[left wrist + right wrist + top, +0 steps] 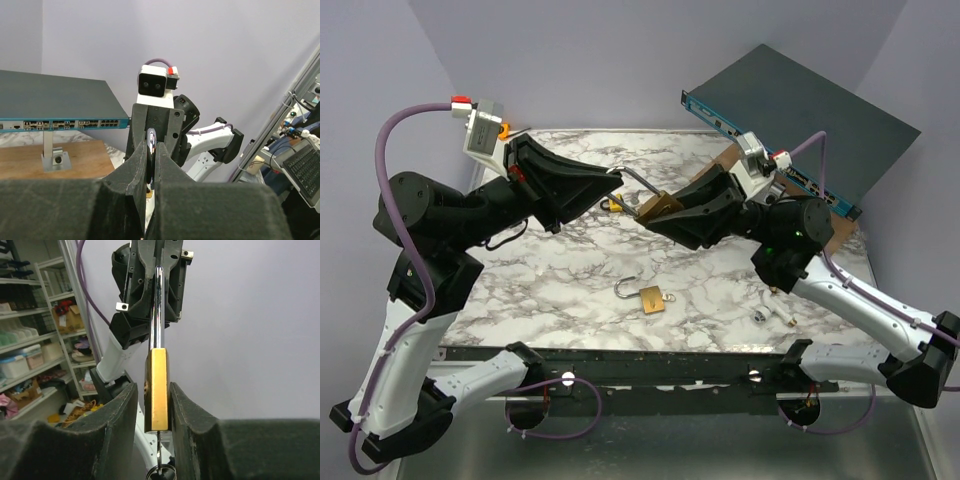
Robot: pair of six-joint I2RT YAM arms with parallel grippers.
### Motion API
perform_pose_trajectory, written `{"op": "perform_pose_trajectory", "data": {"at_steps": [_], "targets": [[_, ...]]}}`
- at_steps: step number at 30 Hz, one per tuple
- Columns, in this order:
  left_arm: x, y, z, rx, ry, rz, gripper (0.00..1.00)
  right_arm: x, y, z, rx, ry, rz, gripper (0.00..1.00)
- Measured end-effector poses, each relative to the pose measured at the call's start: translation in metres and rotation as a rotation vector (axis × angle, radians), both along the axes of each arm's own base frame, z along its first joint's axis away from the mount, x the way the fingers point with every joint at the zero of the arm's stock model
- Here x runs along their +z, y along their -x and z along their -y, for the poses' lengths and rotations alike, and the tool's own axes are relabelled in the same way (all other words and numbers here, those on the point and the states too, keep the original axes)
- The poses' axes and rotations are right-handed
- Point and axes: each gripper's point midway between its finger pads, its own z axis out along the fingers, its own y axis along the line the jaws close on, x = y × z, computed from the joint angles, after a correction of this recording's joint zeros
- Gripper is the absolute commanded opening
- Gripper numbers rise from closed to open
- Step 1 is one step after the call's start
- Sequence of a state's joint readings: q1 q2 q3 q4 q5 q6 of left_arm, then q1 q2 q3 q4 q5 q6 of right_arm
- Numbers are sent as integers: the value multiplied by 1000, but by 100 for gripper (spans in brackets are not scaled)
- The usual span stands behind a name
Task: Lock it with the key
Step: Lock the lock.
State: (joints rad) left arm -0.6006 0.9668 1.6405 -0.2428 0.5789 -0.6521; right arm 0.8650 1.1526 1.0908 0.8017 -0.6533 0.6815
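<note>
A brass padlock (pixel 658 205) with a long silver shackle (pixel 638 182) is held in the air between both arms above the marble table (pixel 560 290). My right gripper (pixel 660 212) is shut on the brass body (pixel 157 390), seen edge-on between its fingers (pixel 117 415). A key with a ring (pixel 160 472) sticks out of the bottom of the body. My left gripper (pixel 613 180) is shut on the far end of the shackle. In the left wrist view a silver sliver of shackle (pixel 151 140) shows between the closed pads. The shackle (pixel 158 310) slants up and to the left into the left gripper.
A second brass padlock (pixel 652 299) with an open shackle lies on the table near the front. Small metal parts (pixel 760 314) lie at front right. A yellow item (pixel 613 205) sits under the left gripper. A network switch (pixel 800 120) on a wooden block (pixel 720 165) stands at the back right.
</note>
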Motion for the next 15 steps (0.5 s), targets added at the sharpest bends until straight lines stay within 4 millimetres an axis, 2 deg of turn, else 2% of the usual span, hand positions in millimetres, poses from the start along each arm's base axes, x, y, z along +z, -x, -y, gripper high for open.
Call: {"op": "perform_pose_trajectory", "data": {"at_steps": [5, 6, 8, 12, 13, 15], "targets": [[-2, 0, 2, -7, -2, -2, 0, -2, -2, -2, 11, 4, -24, 4], [-2, 0, 2, -9, -1, 0, 0, -2, -2, -2, 10, 5, -24, 1], [-2, 1, 2, -13, -4, 2, 0, -4, -2, -2, 2, 15, -29, 1], [-9, 2, 4, -27, -33, 15, 31, -6, -1, 4, -33, 49, -24, 1], [-12, 3, 5, -29, -45, 21, 37, -8, 1, 6, -41, 63, -22, 1], [-20, 5, 5, -35, -76, 37, 40, -13, 3, 11, -59, 98, -19, 1]]}}
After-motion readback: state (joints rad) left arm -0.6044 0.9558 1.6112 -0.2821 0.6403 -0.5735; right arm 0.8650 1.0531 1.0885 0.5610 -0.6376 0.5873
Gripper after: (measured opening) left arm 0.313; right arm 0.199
